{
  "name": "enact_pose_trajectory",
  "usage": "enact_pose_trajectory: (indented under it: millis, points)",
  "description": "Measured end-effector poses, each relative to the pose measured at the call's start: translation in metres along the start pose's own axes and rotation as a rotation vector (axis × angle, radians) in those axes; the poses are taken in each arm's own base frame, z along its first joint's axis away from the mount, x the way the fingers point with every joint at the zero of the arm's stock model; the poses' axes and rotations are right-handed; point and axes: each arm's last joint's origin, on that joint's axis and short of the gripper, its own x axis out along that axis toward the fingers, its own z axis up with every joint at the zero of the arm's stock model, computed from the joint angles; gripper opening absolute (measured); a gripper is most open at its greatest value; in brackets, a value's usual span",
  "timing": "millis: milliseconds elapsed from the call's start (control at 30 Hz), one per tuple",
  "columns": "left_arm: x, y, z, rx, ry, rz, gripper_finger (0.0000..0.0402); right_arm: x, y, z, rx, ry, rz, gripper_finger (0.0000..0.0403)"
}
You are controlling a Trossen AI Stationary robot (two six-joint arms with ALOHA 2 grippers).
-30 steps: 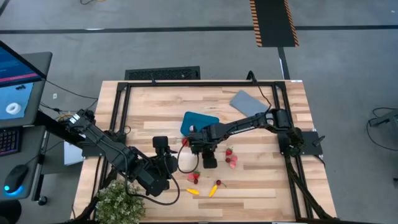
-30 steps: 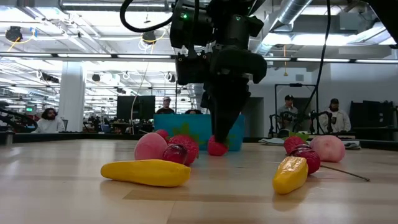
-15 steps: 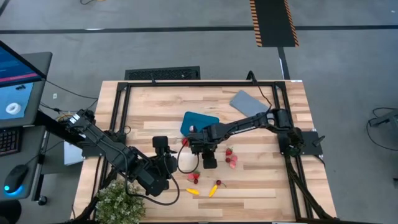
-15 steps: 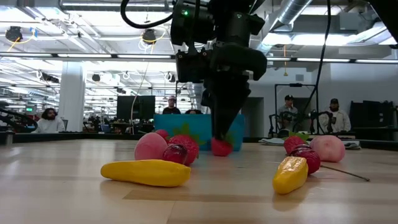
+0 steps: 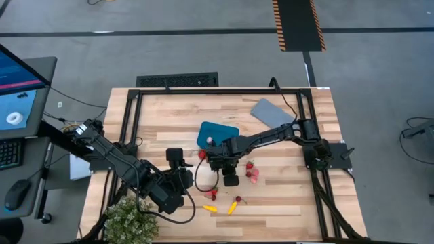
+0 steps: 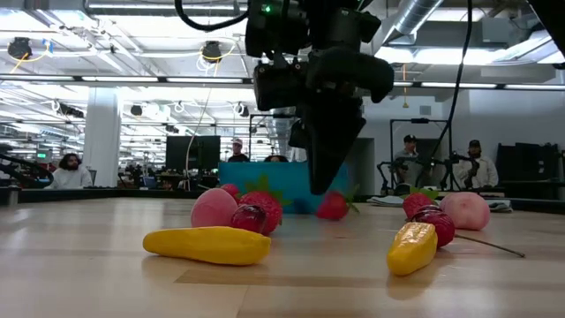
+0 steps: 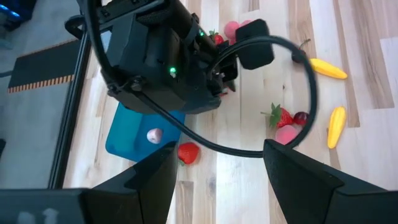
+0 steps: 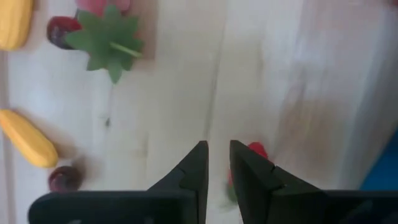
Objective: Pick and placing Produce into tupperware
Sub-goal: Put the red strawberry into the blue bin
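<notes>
High view: the right gripper (image 5: 226,169) is seen over the middle of the wooden table (image 5: 285,196), just in front of the teal container (image 5: 217,133). From the right wrist view its two dark fingers (image 8: 194,168) are seen drawn close together with only a narrow gap and nothing held between them; a small strawberry (image 8: 256,151) lies on the wood just beside the fingertips. In the low view the same strawberry (image 6: 333,206) is seen resting on the table below the gripper, in front of the container. One pale piece (image 7: 153,134) is seen inside the container in the left wrist view. More berries and two yellow pieces (image 6: 208,245) lie scattered on the table nearer the front edge. The left gripper (image 5: 178,177) is held open, empty, near the leafy plant (image 5: 129,218).
</notes>
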Motion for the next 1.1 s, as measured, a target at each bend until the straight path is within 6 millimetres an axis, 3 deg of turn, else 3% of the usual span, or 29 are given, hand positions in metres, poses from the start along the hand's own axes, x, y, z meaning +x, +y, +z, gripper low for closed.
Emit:
enact_pose_trajectory:
  millis: [500,633,900,1100]
  points:
    - [0.0,0.0,0.0,0.0,0.0,-0.001,0.0228,-0.001,-0.001,-0.012,0.012,0.127,-0.023,0.0096]
    - [0.0,0.0,0.0,-0.001,0.0,-0.001,0.0228,-0.002,0.0,-0.014,0.016,0.145,-0.025,0.0133]
    - [0.0,0.0,0.0,0.0,0.0,-0.001,0.0228,-0.007,0.004,-0.022,0.021,0.219,-0.023,0.0242]
    - [0.0,0.0,0.0,-0.001,0.0,-0.002,0.0228,-0.001,0.005,-0.028,0.024,0.26,-0.026,0.025]
